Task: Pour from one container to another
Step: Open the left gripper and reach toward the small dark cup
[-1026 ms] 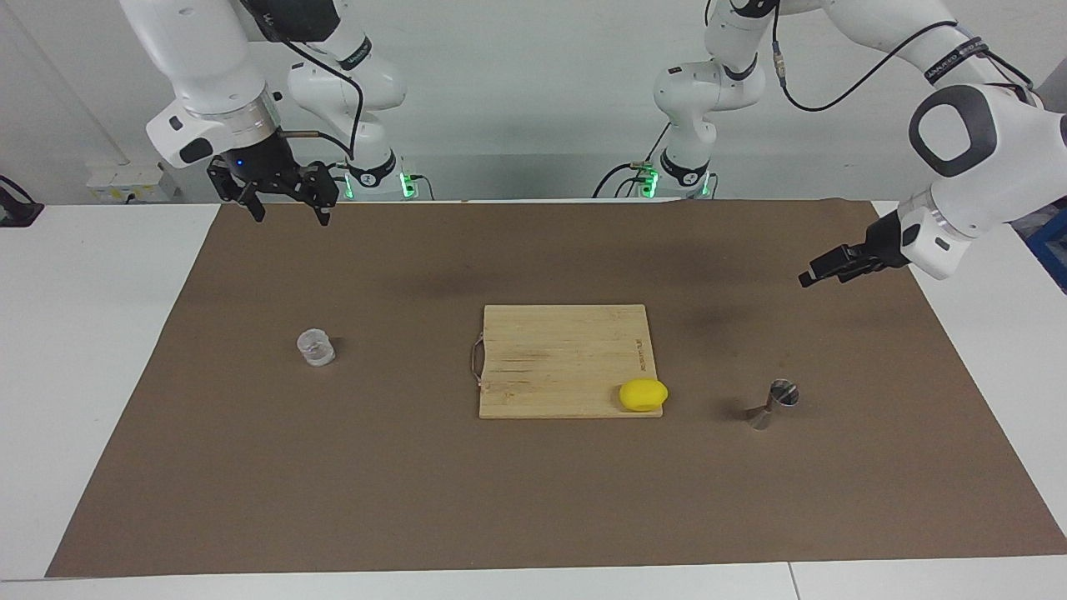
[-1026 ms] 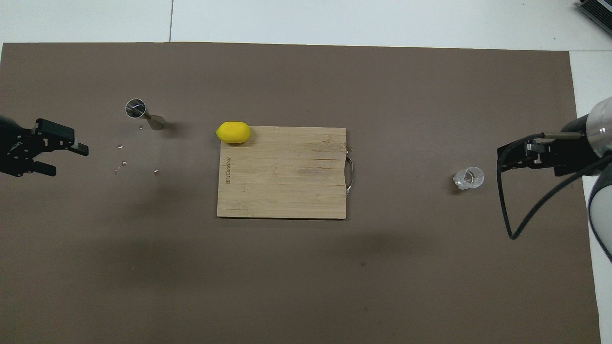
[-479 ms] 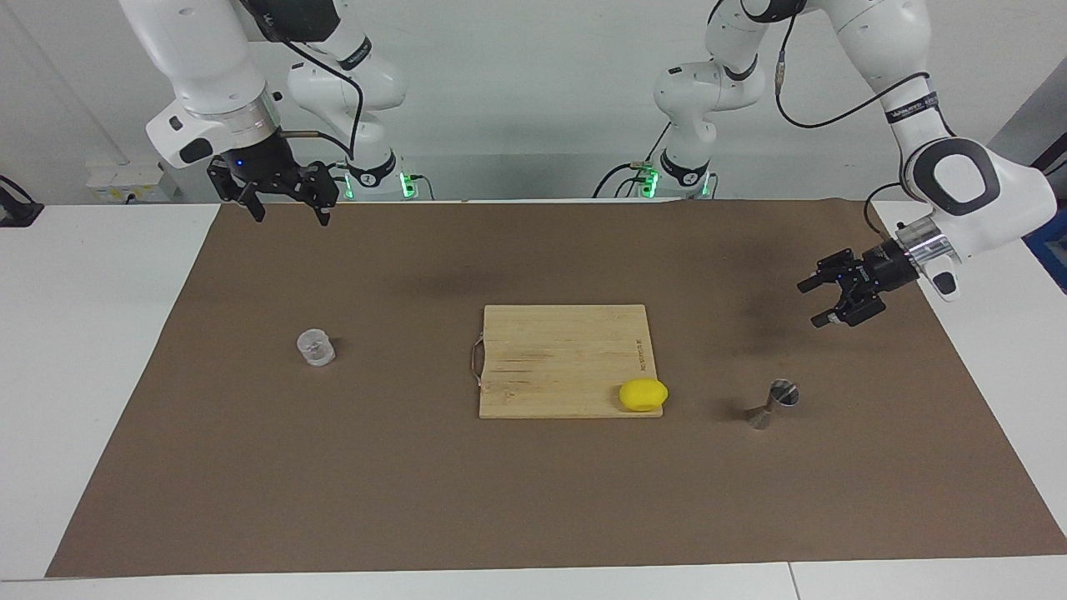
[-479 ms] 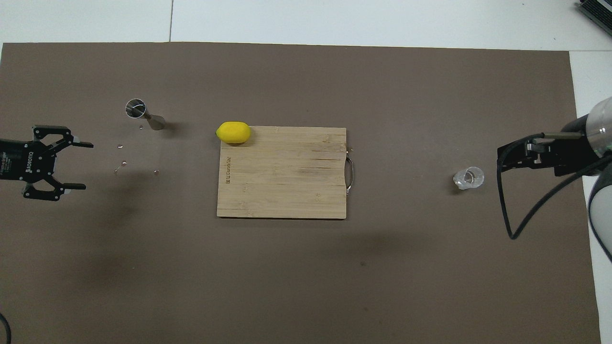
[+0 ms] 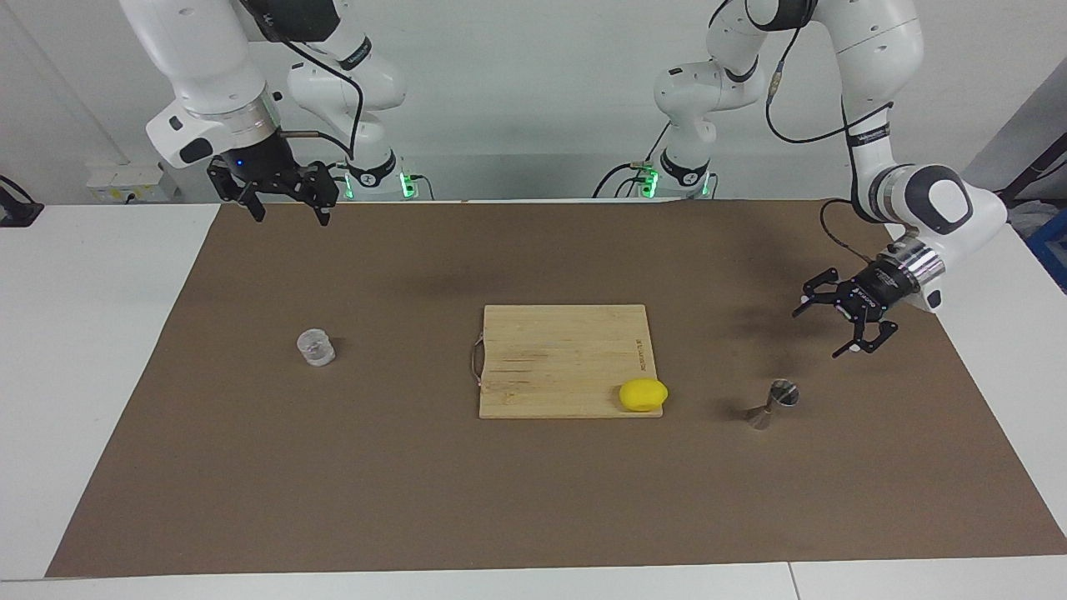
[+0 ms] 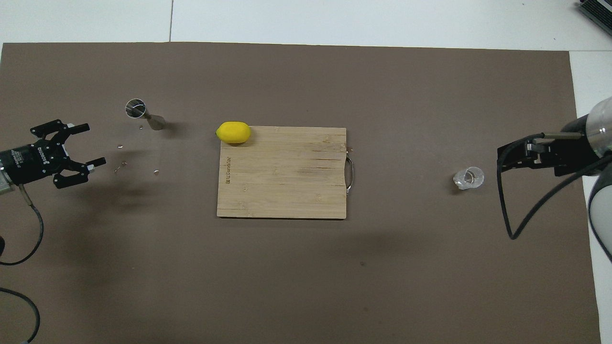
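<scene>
While both jaws gape | droplets (image 6: 122, 163) beside jigger (image 6: 143, 113) show only overhead | cup (image 5: 316, 347) untouched

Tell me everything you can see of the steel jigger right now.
The jigger is small, shiny steel and hourglass-shaped: two cones joined at a narrow waist. It stands upright on the brown mat, its round open mouth up, toward the left arm's end of the table, beside the cutting board's lemon corner. A few small glinting specks lie on the mat near it. Nothing touches it; the open left gripper hangs above the mat near it.
</scene>
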`<state>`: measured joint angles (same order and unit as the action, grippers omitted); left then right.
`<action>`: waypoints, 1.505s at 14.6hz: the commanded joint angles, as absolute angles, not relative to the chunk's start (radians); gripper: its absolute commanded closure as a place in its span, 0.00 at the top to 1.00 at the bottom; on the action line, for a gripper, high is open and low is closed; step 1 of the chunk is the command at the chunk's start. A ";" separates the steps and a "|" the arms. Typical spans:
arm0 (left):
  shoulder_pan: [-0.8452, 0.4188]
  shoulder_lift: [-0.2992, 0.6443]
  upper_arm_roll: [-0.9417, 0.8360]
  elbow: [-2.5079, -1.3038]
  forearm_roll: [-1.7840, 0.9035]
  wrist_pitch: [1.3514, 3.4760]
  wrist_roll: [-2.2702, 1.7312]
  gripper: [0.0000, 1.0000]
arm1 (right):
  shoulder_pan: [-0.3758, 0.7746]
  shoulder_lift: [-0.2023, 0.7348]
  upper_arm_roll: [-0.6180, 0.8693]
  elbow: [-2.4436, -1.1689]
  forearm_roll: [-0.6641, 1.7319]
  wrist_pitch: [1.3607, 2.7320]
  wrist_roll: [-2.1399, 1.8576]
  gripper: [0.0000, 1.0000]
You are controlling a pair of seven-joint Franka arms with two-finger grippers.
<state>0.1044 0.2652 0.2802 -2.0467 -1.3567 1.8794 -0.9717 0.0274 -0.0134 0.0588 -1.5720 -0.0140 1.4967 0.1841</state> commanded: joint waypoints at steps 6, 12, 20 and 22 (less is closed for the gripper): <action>0.019 0.301 0.267 -2.060 -1.572 2.005 -0.997 1.00 | 0.018 -0.034 0.058 -1.594 0.006 1.491 0.160 1.00; -0.054 0.318 0.268 -2.057 -1.658 2.088 -0.989 1.00 | 0.017 -0.034 0.060 -1.594 0.006 1.491 0.160 1.00; -0.094 0.337 0.270 -2.042 -1.716 2.137 -0.988 1.00 | 0.017 -0.034 0.060 -1.594 0.006 1.491 0.160 1.00; -0.101 0.342 0.270 -2.042 -1.718 2.143 -0.988 0.99 | 0.011 -0.034 0.058 -1.594 0.006 1.493 0.161 1.00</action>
<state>-0.0762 0.3292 0.2588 -2.0492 -1.6938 2.1182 -0.9825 0.0262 -0.0134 0.0583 -1.5720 -0.0140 1.4967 0.1841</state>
